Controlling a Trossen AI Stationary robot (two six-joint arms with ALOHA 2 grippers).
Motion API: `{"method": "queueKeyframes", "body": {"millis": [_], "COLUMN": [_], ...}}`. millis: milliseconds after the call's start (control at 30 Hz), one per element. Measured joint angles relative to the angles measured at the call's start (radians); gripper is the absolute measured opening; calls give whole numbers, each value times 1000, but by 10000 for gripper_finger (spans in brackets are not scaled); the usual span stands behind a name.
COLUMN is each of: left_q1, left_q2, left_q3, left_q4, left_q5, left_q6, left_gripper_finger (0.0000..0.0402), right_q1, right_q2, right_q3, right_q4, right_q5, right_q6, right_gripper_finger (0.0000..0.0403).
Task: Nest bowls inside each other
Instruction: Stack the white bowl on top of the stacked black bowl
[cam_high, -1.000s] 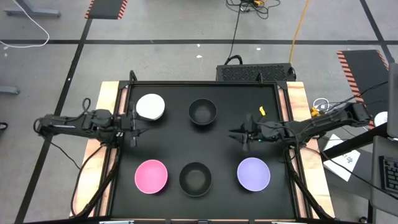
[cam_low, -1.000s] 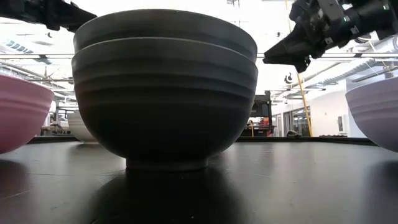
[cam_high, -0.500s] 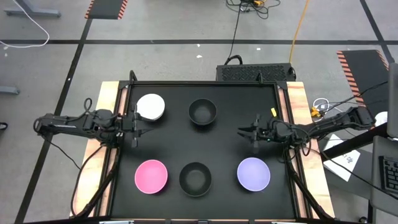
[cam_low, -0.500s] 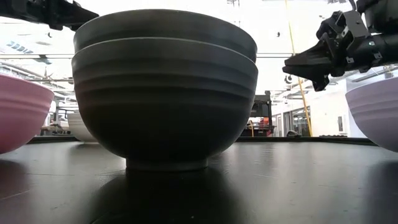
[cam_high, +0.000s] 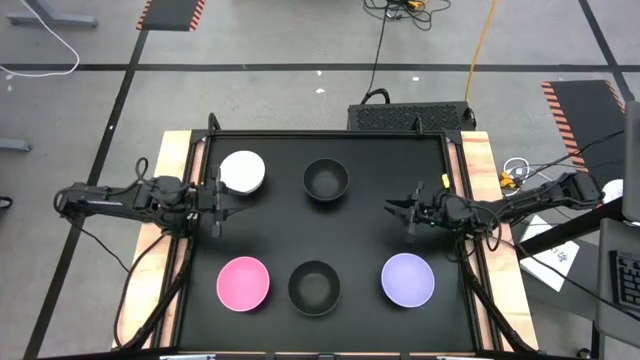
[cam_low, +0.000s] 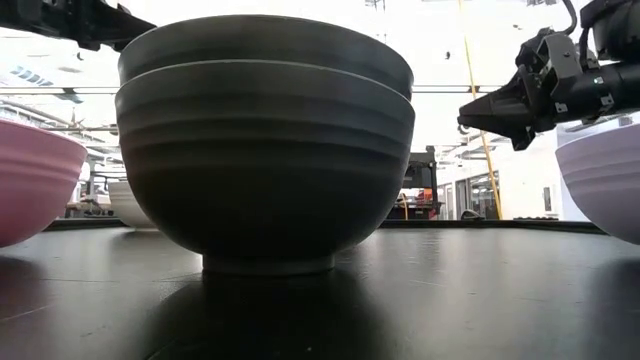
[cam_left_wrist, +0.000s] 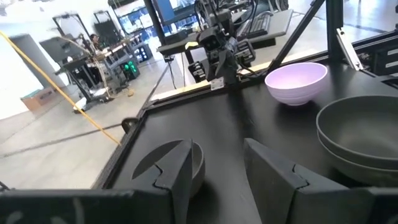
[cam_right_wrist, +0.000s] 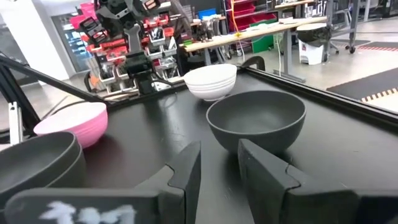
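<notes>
Five bowl positions show on the black table. A white bowl (cam_high: 242, 171) and a black bowl (cam_high: 326, 180) stand in the far row. The near row holds a pink bowl (cam_high: 243, 282), a black bowl (cam_high: 314, 287) and a lavender bowl (cam_high: 408, 279). In the low view the near black one is two nested black bowls (cam_low: 265, 140). My left gripper (cam_high: 222, 200) hovers open by the white bowl at the table's left edge. My right gripper (cam_high: 395, 208) hovers open at the right, above and beyond the lavender bowl. Both are empty.
The black mat (cam_high: 365, 240) has raised wooden side rails. A black box (cam_high: 410, 115) sits just past the far edge. Bare mat lies in the middle, between the two rows of bowls and between the two grippers. Cables and papers (cam_high: 550, 255) lie off the right side.
My right gripper has drawn back toward the table's right edge and sunk lower, staying open and empty. No bowl has moved.
</notes>
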Motion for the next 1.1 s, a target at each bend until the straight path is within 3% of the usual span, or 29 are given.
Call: {"method": "queueKeyframes", "body": {"millis": [233, 433, 667, 933, 1100], "left_q1": [0, 0, 0, 1, 0], "left_q2": [0, 1, 41, 93, 93], "left_q3": [0, 0, 0, 0, 0], "left_q4": [-10, 10, 140, 204, 263], "left_q5": [-4, -86, -166, -367, -299], "left_q6": [-21, 26, -70, 82, 52], "left_gripper_finger": [147, 147, 147, 147, 147], "right_q1": [0, 0, 0, 0, 0], "right_q2": [0, 0, 0, 1, 1], "right_q3": [-2, -3, -3, -3, -3], "right_q4": [-26, -24, -21, -21, -38], "right_q5": [-2, -3, -3, -4, -4], "right_q6": [5, 6, 6, 24, 33], "right_gripper_finger": [98, 98, 98, 98, 98]}}
